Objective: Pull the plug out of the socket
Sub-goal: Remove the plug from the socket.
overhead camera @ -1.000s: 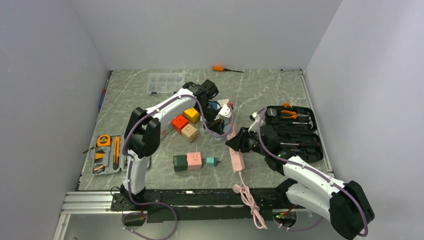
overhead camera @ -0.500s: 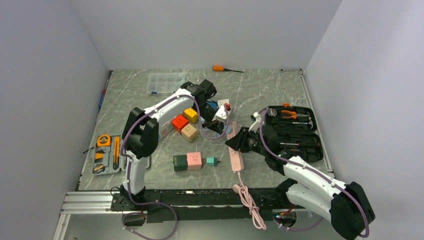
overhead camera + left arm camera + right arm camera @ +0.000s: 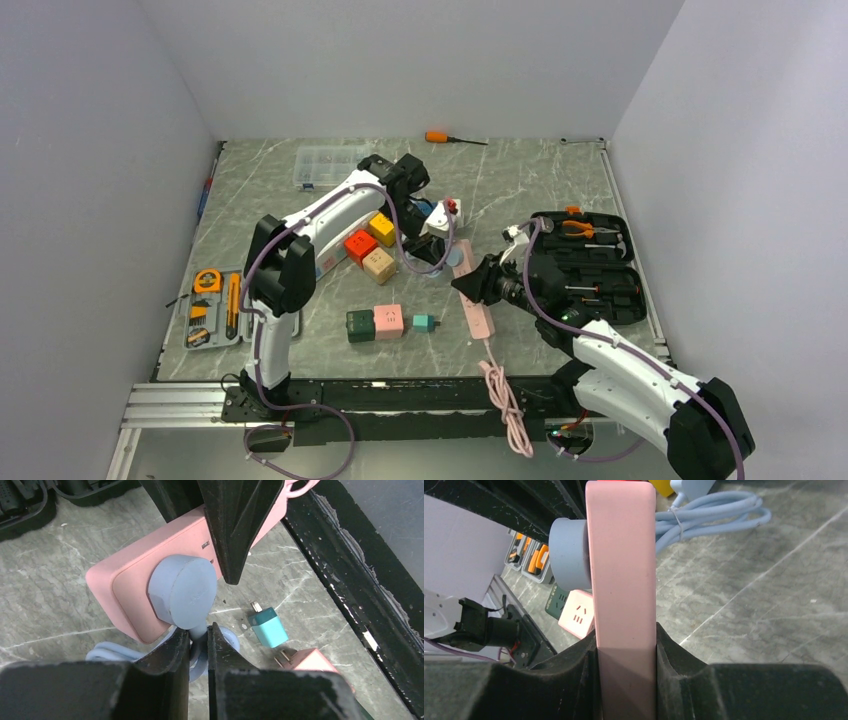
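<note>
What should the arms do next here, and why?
Probably the left gripper should pull straight away from the pink power strip: the grey-blue plug sits flush in it, the gripper pinches the blue cord just under the plug, and the right gripper clamps the strip's sides.

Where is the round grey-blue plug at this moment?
In the left wrist view the plug sits left of centre, seated in the end of the pink power strip, just above the left gripper.
</note>
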`<control>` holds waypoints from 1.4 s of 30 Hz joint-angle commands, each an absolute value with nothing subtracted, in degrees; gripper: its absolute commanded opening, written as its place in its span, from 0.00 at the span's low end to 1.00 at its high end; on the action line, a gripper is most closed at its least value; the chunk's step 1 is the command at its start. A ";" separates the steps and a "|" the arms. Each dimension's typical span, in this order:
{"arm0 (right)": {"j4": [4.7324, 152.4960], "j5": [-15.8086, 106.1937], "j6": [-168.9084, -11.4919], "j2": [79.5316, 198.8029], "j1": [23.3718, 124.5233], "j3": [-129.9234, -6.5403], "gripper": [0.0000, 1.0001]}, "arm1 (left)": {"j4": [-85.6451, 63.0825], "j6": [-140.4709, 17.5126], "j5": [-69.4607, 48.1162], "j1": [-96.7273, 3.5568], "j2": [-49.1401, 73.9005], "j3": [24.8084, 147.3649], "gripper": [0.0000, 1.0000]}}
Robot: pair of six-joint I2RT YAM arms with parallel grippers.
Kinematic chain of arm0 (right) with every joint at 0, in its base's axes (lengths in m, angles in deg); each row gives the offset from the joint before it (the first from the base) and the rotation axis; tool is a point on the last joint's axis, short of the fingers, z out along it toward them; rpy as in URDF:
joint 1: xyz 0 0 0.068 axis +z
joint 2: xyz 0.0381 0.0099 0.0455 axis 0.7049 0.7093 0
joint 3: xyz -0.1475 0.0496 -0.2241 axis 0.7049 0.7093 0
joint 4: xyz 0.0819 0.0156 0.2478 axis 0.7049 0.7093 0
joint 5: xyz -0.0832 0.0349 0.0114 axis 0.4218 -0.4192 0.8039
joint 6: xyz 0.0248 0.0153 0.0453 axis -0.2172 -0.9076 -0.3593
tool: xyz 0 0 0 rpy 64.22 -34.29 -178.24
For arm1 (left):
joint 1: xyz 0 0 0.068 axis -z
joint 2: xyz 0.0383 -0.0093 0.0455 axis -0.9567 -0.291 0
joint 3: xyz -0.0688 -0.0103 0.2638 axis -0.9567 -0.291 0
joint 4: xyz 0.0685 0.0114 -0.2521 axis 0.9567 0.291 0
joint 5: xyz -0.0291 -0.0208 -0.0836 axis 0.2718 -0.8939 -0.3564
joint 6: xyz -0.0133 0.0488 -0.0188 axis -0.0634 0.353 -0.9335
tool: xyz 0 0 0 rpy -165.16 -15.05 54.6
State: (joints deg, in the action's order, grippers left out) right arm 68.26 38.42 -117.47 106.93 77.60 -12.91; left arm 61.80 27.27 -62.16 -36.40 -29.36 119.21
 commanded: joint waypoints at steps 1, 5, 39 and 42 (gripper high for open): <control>63.90 46.77 -111.68 106.25 74.70 -14.74 0.00 | 78.74 28.66 -59.50 -40.21 -29.46 122.39 0.19; 58.72 44.30 -110.48 106.71 75.17 -14.33 0.00 | 77.94 28.43 -60.20 -39.67 -29.70 121.92 0.39; 59.21 38.88 -103.17 105.23 84.20 -18.97 0.00 | 81.09 42.46 -50.73 -39.96 -23.43 133.40 0.99; 58.56 38.49 -102.53 104.66 84.19 -18.82 0.00 | 79.13 44.02 -53.05 -38.02 -22.80 129.78 0.99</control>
